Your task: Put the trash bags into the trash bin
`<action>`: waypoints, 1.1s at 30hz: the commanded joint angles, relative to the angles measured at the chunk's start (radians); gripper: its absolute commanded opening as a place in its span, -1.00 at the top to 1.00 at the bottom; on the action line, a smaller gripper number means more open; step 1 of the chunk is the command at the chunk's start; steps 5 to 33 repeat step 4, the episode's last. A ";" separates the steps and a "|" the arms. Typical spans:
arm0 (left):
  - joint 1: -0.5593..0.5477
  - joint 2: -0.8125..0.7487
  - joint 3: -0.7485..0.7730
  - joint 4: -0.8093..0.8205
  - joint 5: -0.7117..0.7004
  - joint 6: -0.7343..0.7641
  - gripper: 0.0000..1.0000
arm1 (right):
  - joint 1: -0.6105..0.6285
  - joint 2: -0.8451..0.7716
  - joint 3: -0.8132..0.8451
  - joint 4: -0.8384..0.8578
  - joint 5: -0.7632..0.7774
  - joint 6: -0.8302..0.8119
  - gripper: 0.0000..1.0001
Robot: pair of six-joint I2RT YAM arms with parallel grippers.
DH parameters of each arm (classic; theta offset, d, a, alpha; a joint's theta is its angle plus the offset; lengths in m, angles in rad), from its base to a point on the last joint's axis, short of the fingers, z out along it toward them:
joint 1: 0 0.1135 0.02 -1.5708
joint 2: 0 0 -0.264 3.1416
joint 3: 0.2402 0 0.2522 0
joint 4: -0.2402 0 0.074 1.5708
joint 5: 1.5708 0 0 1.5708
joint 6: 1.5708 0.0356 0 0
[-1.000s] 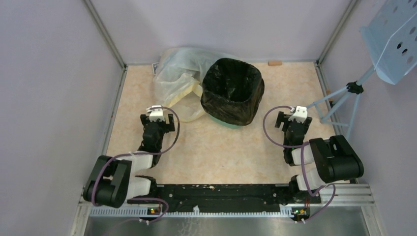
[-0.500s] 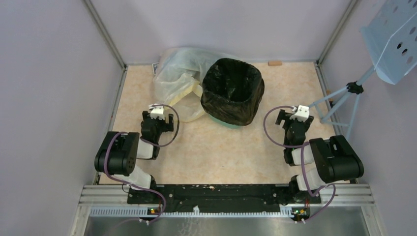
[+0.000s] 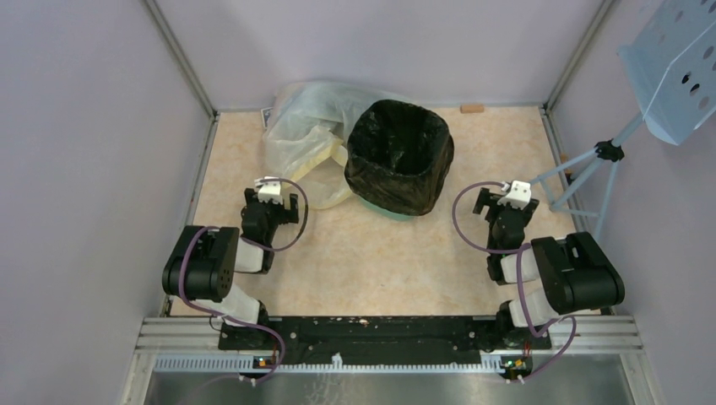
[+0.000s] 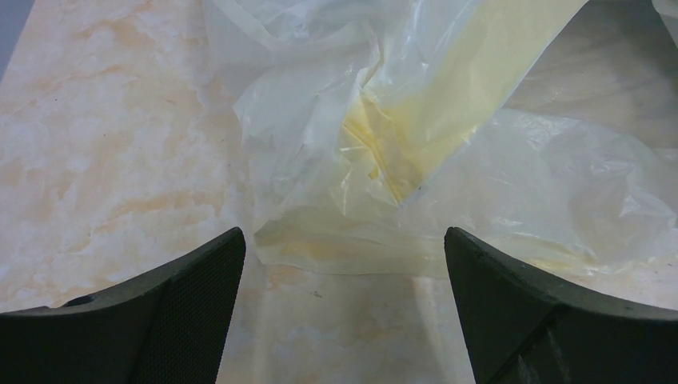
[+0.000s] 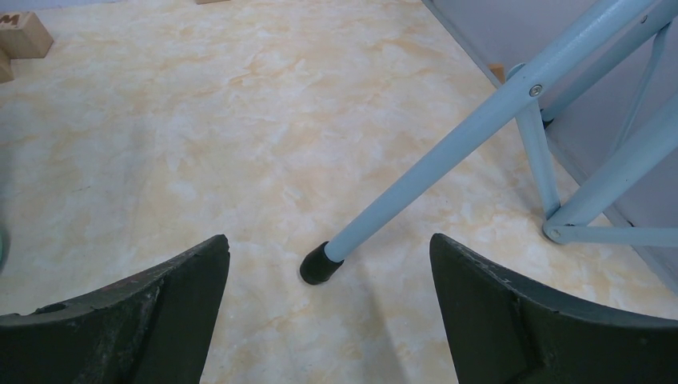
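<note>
The glossy black trash bag (image 3: 398, 160) lines the mint-green trash bin (image 3: 380, 208), draped over its rim, at the back middle of the table; only a strip of green shows at the bin's base. My left gripper (image 3: 272, 196) is open and empty, low over the table left of the bin; its wrist view (image 4: 344, 248) faces the edge of a clear yellowish bag. My right gripper (image 3: 509, 196) is open and empty right of the bin; its wrist view (image 5: 329, 252) faces a tripod foot (image 5: 320, 264).
A large translucent yellowish bag (image 3: 306, 135) lies left of and behind the bin, also in the left wrist view (image 4: 416, 144). A pale blue perforated tray (image 3: 675, 67) stands on a tripod (image 3: 591, 173) at the right. Small wooden blocks (image 3: 472, 107) lie at the back wall.
My left arm's elbow swung forward, toward the back of the table, between one second ago and half a second ago. Nothing has moved since. The right arm stayed still.
</note>
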 commanded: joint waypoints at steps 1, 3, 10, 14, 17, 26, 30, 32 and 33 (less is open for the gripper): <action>0.004 0.002 0.028 0.051 0.012 -0.003 -0.98 | -0.009 0.003 0.005 0.063 -0.001 0.006 -0.89; 0.004 0.001 0.027 0.052 0.012 -0.002 -0.97 | -0.010 0.005 0.005 0.062 0.000 0.006 -0.89; 0.004 -0.001 0.025 0.053 0.013 0.000 -0.97 | -0.009 0.004 0.005 0.062 -0.001 0.006 -0.89; 0.004 -0.001 0.025 0.053 0.013 0.000 -0.97 | -0.009 0.004 0.005 0.062 -0.001 0.006 -0.89; 0.004 -0.001 0.025 0.053 0.013 0.000 -0.97 | -0.009 0.004 0.005 0.062 -0.001 0.006 -0.89; 0.004 -0.001 0.025 0.053 0.013 0.000 -0.97 | -0.009 0.004 0.005 0.062 -0.001 0.006 -0.89; 0.004 -0.001 0.025 0.053 0.013 0.000 -0.97 | -0.009 0.004 0.005 0.062 -0.001 0.006 -0.89; 0.004 -0.001 0.025 0.053 0.013 0.000 -0.97 | -0.009 0.004 0.005 0.062 -0.001 0.006 -0.89; 0.004 -0.001 0.025 0.053 0.013 0.000 -0.97 | -0.009 0.004 0.005 0.062 -0.001 0.006 -0.89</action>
